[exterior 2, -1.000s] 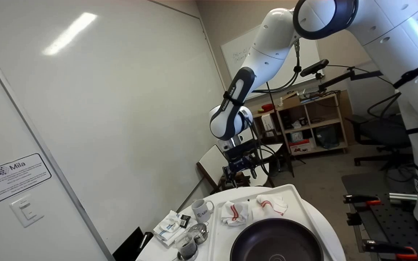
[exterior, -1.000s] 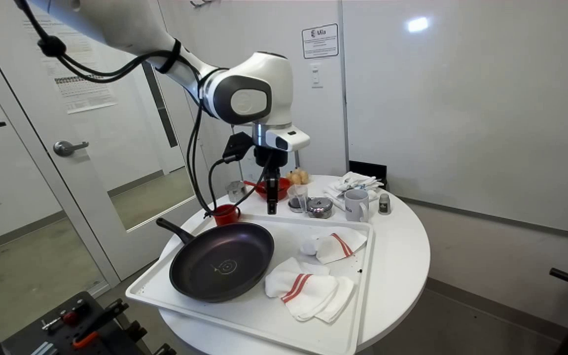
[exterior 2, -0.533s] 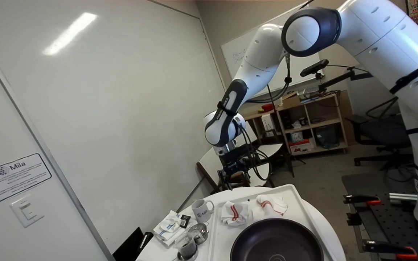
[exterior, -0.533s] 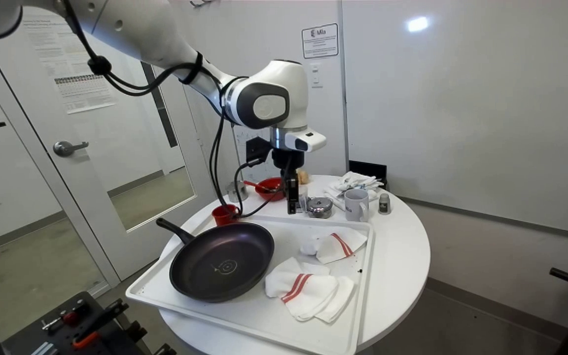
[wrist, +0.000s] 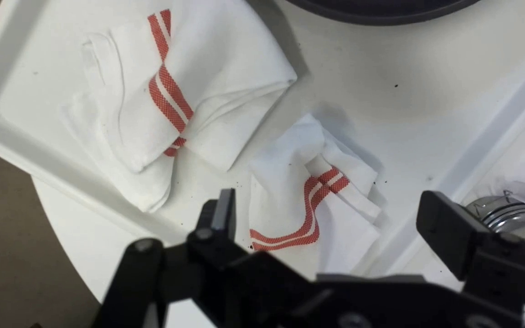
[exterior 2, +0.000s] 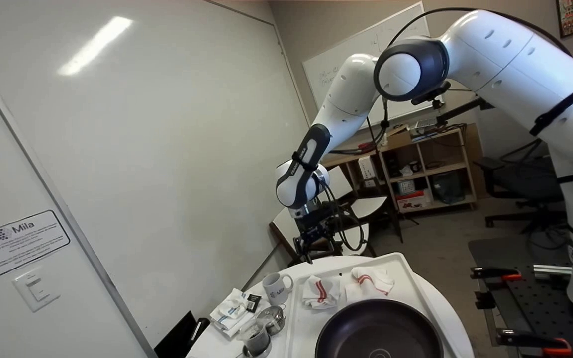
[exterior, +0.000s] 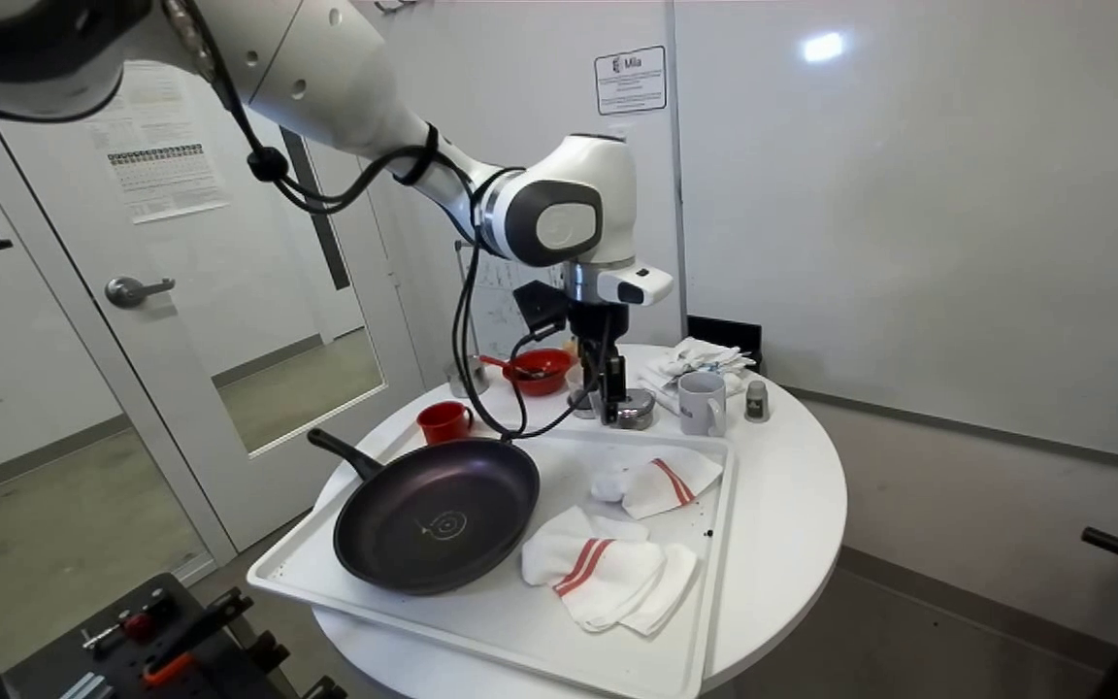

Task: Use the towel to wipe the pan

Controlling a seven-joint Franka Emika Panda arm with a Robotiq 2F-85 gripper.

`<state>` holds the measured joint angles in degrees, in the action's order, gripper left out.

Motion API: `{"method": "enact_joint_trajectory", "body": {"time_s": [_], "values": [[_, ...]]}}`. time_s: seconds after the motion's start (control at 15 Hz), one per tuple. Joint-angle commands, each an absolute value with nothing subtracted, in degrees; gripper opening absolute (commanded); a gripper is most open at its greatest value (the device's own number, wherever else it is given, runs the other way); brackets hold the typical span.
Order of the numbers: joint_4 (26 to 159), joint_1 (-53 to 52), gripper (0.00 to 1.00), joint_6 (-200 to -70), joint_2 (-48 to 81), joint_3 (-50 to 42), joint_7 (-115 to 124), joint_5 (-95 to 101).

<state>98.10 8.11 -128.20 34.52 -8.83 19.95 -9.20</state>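
Note:
The towel, a small white cloth with thin red stripes, lies crumpled on the tray in both exterior views point(exterior: 651, 490) point(exterior 2: 321, 293). In the wrist view the towel point(wrist: 285, 196) shows between and beyond the fingers of my gripper point(wrist: 329, 200), which stands wide open and holds nothing. Both exterior views put the gripper point(exterior: 613, 413) in the air, above the tray's far edge and apart from the towel. The black pan point(exterior: 438, 515) rests on the tray with its handle toward the red mug; only its rim edge point(wrist: 381, 16) shows in the wrist view.
A larger striped white cloth point(exterior: 617, 582) lies beside the towel on the white tray point(exterior: 496, 612). Behind the tray stand a red mug point(exterior: 443, 423), a red bowl point(exterior: 542, 374), a metal pot point(exterior: 636, 412), a grey mug point(exterior: 702, 403) and a shaker point(exterior: 756, 401).
The arm has swung sideways over the table, past the red mug and bowl, toward the grey mug's side. My gripper has stayed open. Pan, towel and larger cloth have not moved.

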Motion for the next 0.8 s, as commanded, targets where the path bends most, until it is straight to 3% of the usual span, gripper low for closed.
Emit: {"method": "enact_joint_trajectory", "body": {"time_s": [0.0, 0.73], "values": [[97.98, 8.06, 1.0, -128.03, 34.58, -8.93, 19.88, -9.26], [89.3, 9.53, 1.0, -121.24, 40.66, -9.96, 19.95, -8.26]]}}
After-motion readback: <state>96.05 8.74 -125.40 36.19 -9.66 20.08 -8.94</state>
